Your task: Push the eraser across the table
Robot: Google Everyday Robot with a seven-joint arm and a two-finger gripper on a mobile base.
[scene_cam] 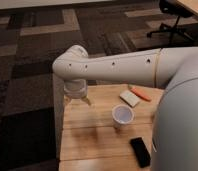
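The eraser, a flat black slab, lies on the near right part of the light wood table, next to my arm's white body. My gripper hangs from the arm's wrist over the table's far left corner, well away from the eraser. A white cup stands between the gripper and the eraser.
A small white block and an orange stick lie at the table's far right. My white arm spans the table's far side. Dark patterned carpet surrounds the table. An office chair stands at the far right.
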